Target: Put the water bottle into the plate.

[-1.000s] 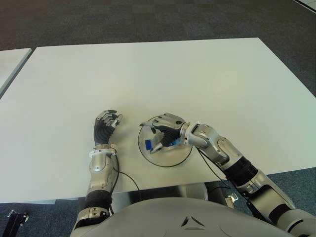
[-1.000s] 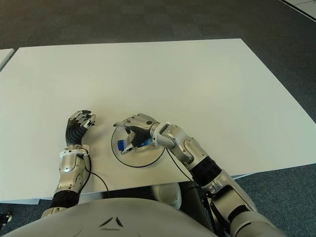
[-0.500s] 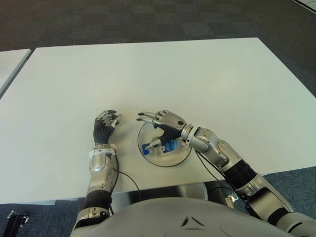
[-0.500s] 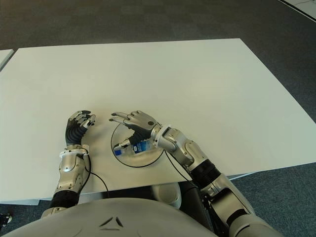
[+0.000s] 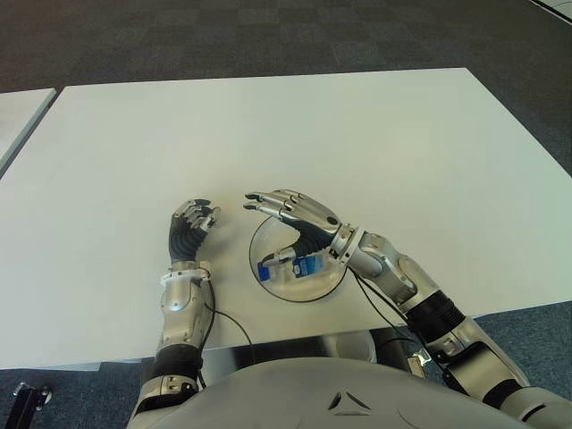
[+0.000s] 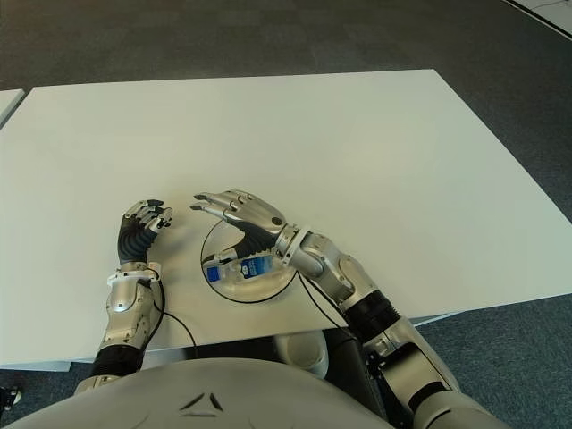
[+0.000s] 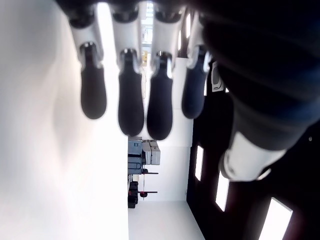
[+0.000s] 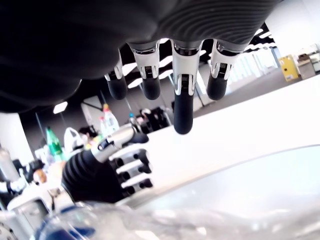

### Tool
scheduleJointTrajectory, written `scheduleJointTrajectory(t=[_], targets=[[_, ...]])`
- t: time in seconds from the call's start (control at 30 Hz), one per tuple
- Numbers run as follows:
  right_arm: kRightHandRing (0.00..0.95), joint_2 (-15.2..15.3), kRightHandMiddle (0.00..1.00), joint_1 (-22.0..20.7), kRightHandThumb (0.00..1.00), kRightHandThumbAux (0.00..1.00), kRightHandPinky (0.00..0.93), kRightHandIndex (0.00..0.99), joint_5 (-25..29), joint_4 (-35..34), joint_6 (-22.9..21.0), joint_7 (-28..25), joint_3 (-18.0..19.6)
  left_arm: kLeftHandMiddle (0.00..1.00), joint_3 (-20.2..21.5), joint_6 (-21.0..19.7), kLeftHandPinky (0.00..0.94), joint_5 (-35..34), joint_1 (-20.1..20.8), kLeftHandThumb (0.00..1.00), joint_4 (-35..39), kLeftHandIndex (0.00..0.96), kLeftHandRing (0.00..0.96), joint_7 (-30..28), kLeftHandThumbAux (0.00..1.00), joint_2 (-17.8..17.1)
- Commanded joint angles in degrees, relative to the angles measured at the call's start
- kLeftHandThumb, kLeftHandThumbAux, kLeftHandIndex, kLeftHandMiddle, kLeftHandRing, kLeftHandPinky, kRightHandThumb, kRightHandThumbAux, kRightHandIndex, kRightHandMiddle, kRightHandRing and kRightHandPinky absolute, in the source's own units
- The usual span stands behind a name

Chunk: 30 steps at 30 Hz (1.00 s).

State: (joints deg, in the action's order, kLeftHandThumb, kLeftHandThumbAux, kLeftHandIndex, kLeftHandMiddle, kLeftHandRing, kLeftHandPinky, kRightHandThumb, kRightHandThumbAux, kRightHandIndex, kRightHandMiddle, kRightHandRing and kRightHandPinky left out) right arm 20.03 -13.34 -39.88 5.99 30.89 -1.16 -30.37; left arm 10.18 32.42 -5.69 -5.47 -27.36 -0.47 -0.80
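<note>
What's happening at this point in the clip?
The water bottle lies on its side in the plate, near the front edge of the white table. The right hand is above the plate with its fingers spread and holds nothing; its thumb is close to the bottle, though contact cannot be judged. The left hand shows to the left of the plate, fingers curled, holding nothing. The placement looks done.

Water bottle (image 5: 288,266) — blue-capped; lying inside plate (image 5: 329,284).
</note>
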Motion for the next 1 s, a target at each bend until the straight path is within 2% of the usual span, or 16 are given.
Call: scheduleJointTrajectory(t=[0.03, 0.13, 0.3, 0.4, 0.5, 0.7, 0.8, 0.9, 0.97, 1.0], targets=[[0.000, -0.1, 0.000, -0.1, 0.342, 0.156, 0.000, 0.000, 1.4, 2.9, 4.2, 3.8, 1.8, 0.567, -0.1, -2.7, 0.528, -0.1, -1.3, 0.706, -1.0, 0.434, 0.554, 0.0, 0.711, 0.4], [0.000, -0.5, 0.000, -0.1, 0.302, 0.157, 0.000, 0.000, 1.8, 4.2, 6.3, 6.4, 2.8, 0.566, 0.0, -3.4, 0.529, -0.2, -1.3, 0.706, -0.7, 0.434, 0.551, 0.3, 0.710, 0.5], [0.000, -1.6, 0.000, 0.0, 0.250, 0.159, 0.000, 0.000, 2.0, 7.1, 11.6, 14.6, 6.1, 0.567, 0.3, -4.1, 0.527, 0.1, -1.3, 0.707, -0.5, 0.434, 0.548, 1.2, 0.709, 0.7], [0.000, -2.5, 0.000, 0.8, 0.217, 0.173, 0.000, 0.000, 6.4, 9.5, 15.9, 17.2, 8.5, 0.569, 0.3, -4.1, 0.532, 0.6, -1.2, 0.707, -0.5, 0.434, 0.550, 1.7, 0.709, 0.7], [0.000, -3.7, 0.000, 2.1, 0.174, 0.220, 0.000, 0.000, 11.7, 10.7, 18.0, 17.4, 10.5, 0.573, 0.3, -3.8, 0.537, 0.5, -1.1, 0.707, -0.8, 0.434, 0.553, 1.6, 0.709, 0.6], [0.000, -6.8, 0.000, 4.5, 0.149, 0.301, 0.000, 0.000, 18.7, 9.6, 15.9, 15.3, 13.0, 0.573, 0.4, -3.3, 0.529, -0.1, -1.0, 0.707, -1.1, 0.435, 0.548, 1.1, 0.708, 0.7], [0.000, -8.3, 0.000, 6.3, 0.131, 0.376, 0.007, 0.000, 20.3, 7.1, 11.8, 15.4, 15.6, 0.570, 0.4, -2.9, 0.524, -0.2, -1.0, 0.707, -1.2, 0.434, 0.544, 1.0, 0.708, 0.7], [0.000, -9.6, 0.000, 7.0, 0.122, 0.430, 0.025, 0.000, 20.2, 6.2, 9.6, 16.4, 17.9, 0.570, 0.4, -2.3, 0.523, 0.1, -1.0, 0.707, -1.3, 0.434, 0.544, 1.1, 0.708, 0.7], [0.000, -11.1, 0.000, 6.8, 0.116, 0.469, 0.044, 0.000, 20.4, 7.5, 9.0, 18.6, 20.0, 0.571, 0.3, -2.2, 0.525, 0.4, -1.0, 0.707, -1.3, 0.434, 0.544, 1.4, 0.709, 0.6], [0.000, -12.8, 0.000, 6.5, 0.115, 0.479, 0.050, 0.000, 21.2, 8.9, 8.8, 20.5, 21.3, 0.572, 0.3, -2.2, 0.525, 0.6, -1.1, 0.707, -1.2, 0.434, 0.545, 1.6, 0.709, 0.6]])
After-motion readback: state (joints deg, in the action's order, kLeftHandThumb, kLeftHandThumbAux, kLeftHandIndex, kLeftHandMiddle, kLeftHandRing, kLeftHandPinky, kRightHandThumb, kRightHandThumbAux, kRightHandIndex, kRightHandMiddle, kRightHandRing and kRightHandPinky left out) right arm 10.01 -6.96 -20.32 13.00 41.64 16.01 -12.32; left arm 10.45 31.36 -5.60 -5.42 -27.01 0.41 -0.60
